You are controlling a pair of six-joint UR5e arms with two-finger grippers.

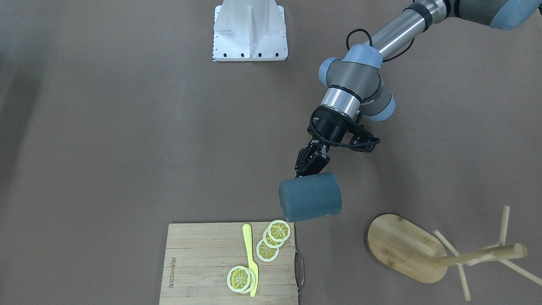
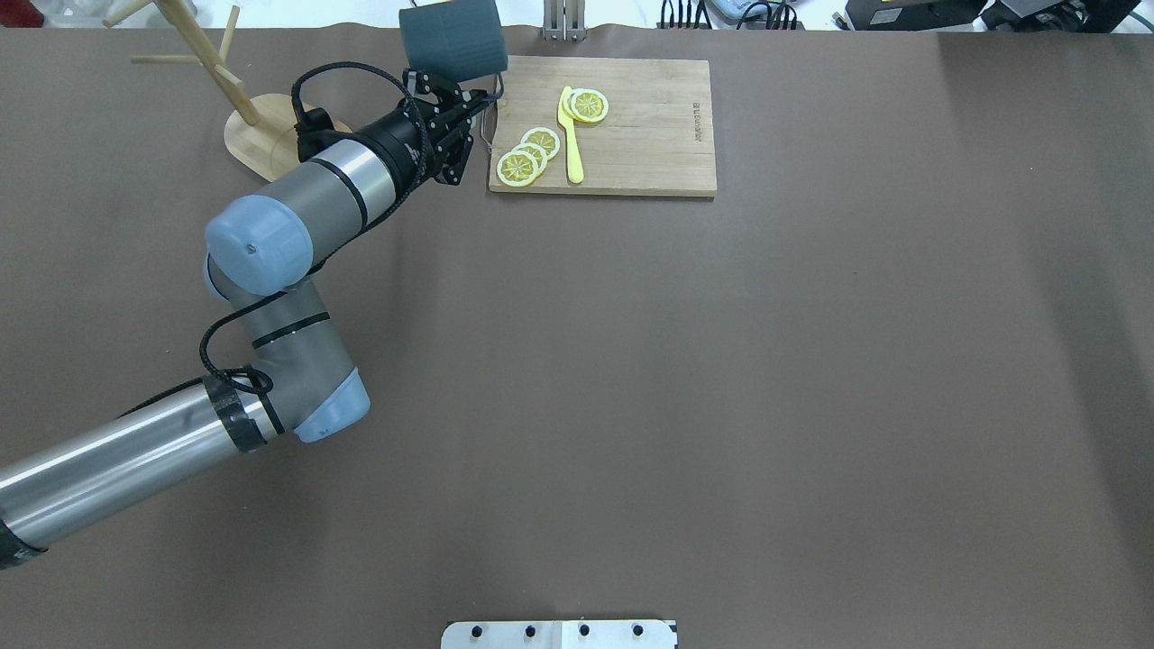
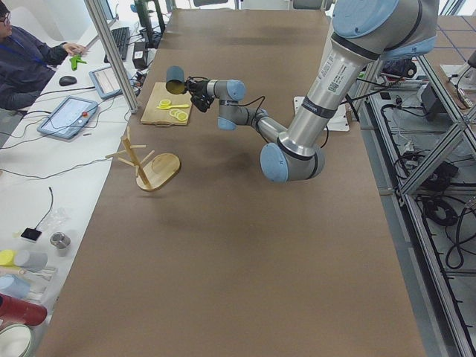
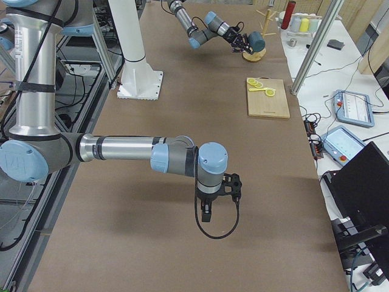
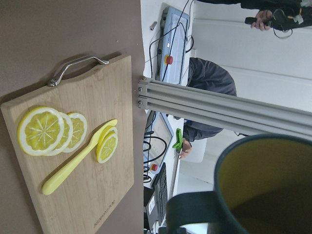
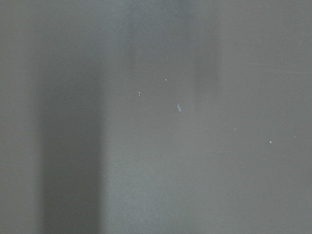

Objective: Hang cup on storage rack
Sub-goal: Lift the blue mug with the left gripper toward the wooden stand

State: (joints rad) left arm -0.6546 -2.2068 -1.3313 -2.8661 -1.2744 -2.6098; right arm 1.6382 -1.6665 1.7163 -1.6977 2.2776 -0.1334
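My left gripper point(image 1: 308, 169) is shut on the slate-blue cup point(image 1: 310, 202) and holds it on its side in the air, above the table between the cutting board and the storage rack. In the overhead view the gripper point(image 2: 471, 101) sits just below the cup point(image 2: 451, 41). The left wrist view shows the cup's yellow-olive interior point(image 5: 273, 190) and its handle point(image 5: 195, 212). The wooden storage rack point(image 1: 478, 255) stands on its oval base point(image 1: 398, 245), to the side of the cup and apart from it. My right gripper point(image 4: 209, 210) hangs over bare table; I cannot tell if it is open or shut.
A bamboo cutting board point(image 1: 199, 271) with a metal handle carries lemon slices point(image 1: 273, 239) and a yellow knife point(image 1: 250, 262), close beside the cup. A white mounting plate point(image 1: 250, 31) lies near the robot's base. An operator point(image 3: 30, 56) sits past the table's far edge.
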